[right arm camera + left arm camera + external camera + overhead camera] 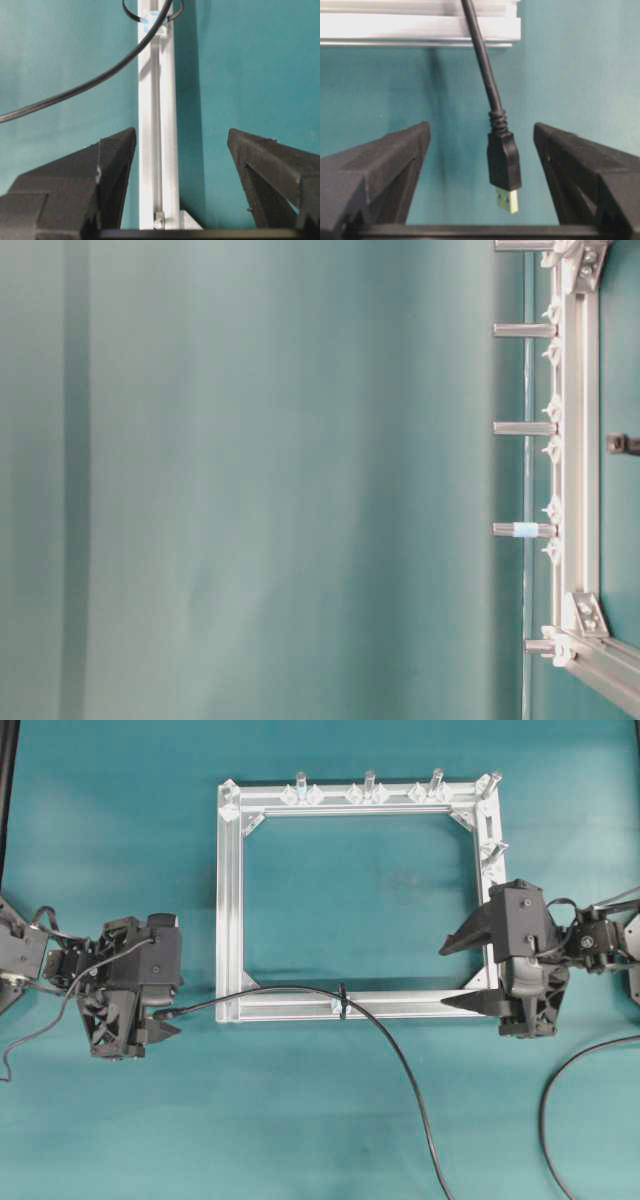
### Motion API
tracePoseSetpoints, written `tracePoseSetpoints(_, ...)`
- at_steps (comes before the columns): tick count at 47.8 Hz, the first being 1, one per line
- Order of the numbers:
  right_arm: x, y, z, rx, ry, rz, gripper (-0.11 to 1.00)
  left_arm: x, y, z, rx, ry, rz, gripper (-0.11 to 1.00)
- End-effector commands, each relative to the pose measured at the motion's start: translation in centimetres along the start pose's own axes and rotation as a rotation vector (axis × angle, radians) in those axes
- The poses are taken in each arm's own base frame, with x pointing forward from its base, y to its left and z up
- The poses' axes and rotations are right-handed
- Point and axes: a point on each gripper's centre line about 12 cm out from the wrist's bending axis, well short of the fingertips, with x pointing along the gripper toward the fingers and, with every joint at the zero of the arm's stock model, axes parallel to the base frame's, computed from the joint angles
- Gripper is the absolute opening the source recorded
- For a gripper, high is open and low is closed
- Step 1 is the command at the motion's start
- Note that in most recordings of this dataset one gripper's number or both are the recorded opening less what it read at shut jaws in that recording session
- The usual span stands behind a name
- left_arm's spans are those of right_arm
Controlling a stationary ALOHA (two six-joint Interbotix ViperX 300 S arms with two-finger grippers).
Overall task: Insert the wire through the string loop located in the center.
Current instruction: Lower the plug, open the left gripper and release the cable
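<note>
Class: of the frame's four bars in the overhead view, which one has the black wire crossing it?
The bottom bar. The wire crosses it at the string loop; the other three bars are wire-free.

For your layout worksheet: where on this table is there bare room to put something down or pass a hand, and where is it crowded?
Bare teal table lies left of the frame, inside the frame's four bars, and along the lower left edge. Crowded: the near bar, where the wire passes the string loop, with the open left claw at its plug and the open right claw at the other end.
</note>
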Motion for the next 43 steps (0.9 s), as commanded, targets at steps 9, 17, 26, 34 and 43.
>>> tracePoseSetpoints(9, -0.3, 0.2, 0.5, 0.001, -0.02, 0.007, 0.75, -3.2, -0.6, 2.2, 0.013, -0.149, -0.035, 0.82)
tracePoseSetpoints(17, -0.2, 0.1, 0.2, -0.002, -0.017, 0.006, 0.75, -5.3, -0.6, 2.3, 0.014, -0.224, -0.051, 0.82)
tracePoseSetpoints(26, -0.3, 0.1, 0.3, -0.001, -0.025, 0.009, 0.75, -7.2, -0.4, 2.5, 0.004, -0.3, -0.058, 0.82)
tracePoseSetpoints(34, -0.2, 0.2, 0.6, -0.002, -0.05, 0.016, 0.75, -8.3, 0.2, 3.1, -0.006, -0.36, -0.048, 0.82)
tracePoseSetpoints(43, -0.2, 0.2, 0.7, -0.002, -0.095, 0.03, 0.75, -9.7, 0.8, 4.2, 0.03, -0.483, -0.03, 0.82)
